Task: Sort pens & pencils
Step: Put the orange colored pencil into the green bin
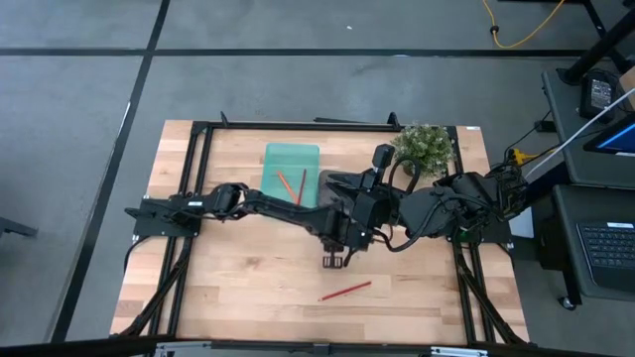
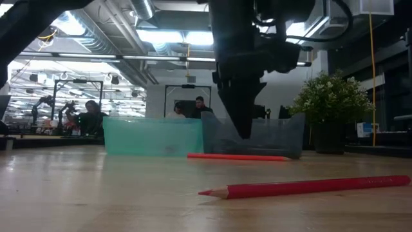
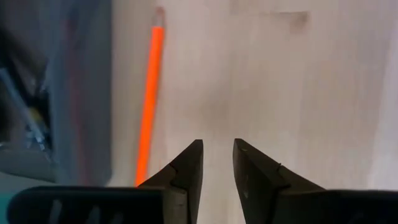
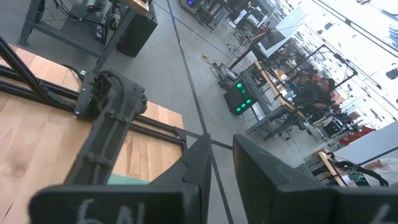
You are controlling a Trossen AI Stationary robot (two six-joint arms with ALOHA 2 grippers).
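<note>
Red pencil (image 1: 345, 291) is lying flat on bare wood near the table's front edge, slightly tilted, sharpened tip pointing left in the low view. A second orange-red pencil (image 2: 238, 156) is lying flat on the table just in front of the trays. Two more orange-red pencils (image 1: 291, 185) are resting crossed inside the teal tray

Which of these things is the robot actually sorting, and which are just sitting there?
Part of the job:
red pencil lying loose on the table
orange pencil beside the grey tray
pencils in the green tray

Just sitting there:
potted plant
</note>
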